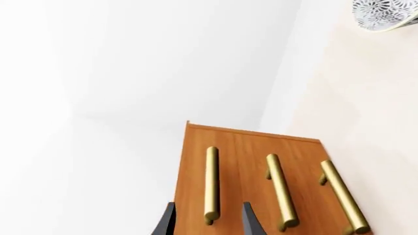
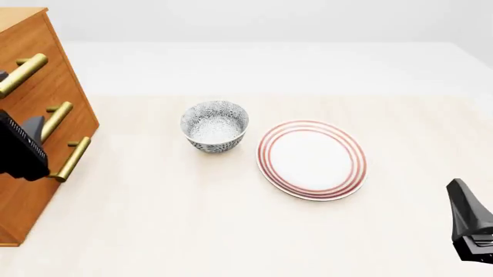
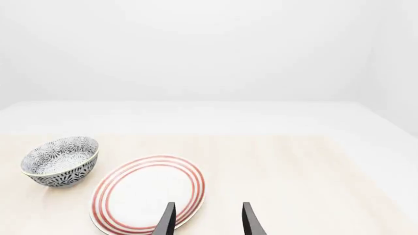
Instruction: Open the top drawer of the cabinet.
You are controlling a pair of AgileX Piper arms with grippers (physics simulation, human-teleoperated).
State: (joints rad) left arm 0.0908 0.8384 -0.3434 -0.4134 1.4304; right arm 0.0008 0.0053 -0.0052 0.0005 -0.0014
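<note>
The cabinet (image 2: pixel 66 92) stands at the table's left edge, an orange-brown chest (image 1: pixel 245 147) with three brass bar handles. The top drawer (image 2: pixel 43 40) looks flush with the cabinet front; its handle (image 2: pixel 23 74) is the highest bar. In the left wrist view, rolled sideways, that handle (image 1: pixel 211 183) lies in line with the gap of my left gripper (image 1: pixel 207 223). The left gripper (image 2: pixel 17 103) is open, just in front of the drawer fronts, not touching. My right gripper (image 3: pixel 207 223) is open and empty low at the table's right (image 2: pixel 466 213).
A patterned bowl (image 2: pixel 215 126) sits mid-table, with a white plate with red rings (image 2: pixel 312 158) to its right. The two lower handles (image 2: pixel 55 120) (image 2: pixel 71 158) lie below the top one. The bowl (image 3: pixel 60 160) and plate (image 3: pixel 149 193) lie ahead of the right gripper.
</note>
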